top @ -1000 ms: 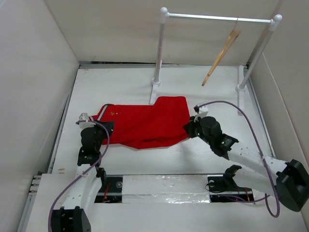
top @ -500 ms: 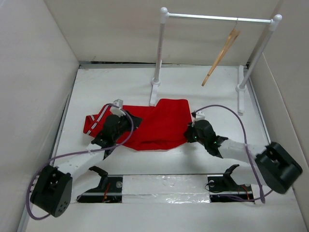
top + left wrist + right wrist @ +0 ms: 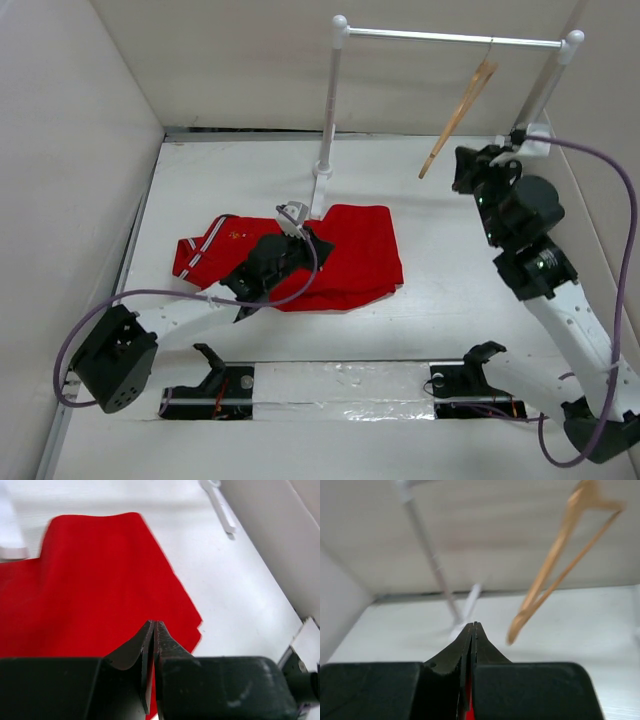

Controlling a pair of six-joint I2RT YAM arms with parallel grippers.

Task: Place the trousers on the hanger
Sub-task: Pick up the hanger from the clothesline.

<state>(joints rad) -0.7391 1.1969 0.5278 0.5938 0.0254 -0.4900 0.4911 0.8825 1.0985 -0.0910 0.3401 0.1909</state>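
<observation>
The red trousers (image 3: 350, 250) lie folded flat on the white table, waistband with white stripes at the left end (image 3: 198, 256). My left gripper (image 3: 308, 243) is shut just over their middle. In the left wrist view its closed tips (image 3: 154, 623) sit above the red cloth (image 3: 95, 580), with nothing seen pinched. The wooden hanger (image 3: 458, 115) hangs tilted from the white rail (image 3: 450, 38). Raised at the back right, my right gripper (image 3: 463, 170) is shut and empty beside the hanger's lower end, which appears in the right wrist view (image 3: 517, 626), ahead and to the right of the tips (image 3: 473, 624).
The rail's two posts (image 3: 330, 100) (image 3: 540, 95) stand on feet at the back of the table. White walls close in the left, back and right sides. A taped strip (image 3: 340, 385) runs along the near edge between the arm bases.
The left gripper has swept right across the trousers from the waistband end to their middle. The right arm has left the trousers' right edge and risen to the hanger. The cloth lies flatter.
</observation>
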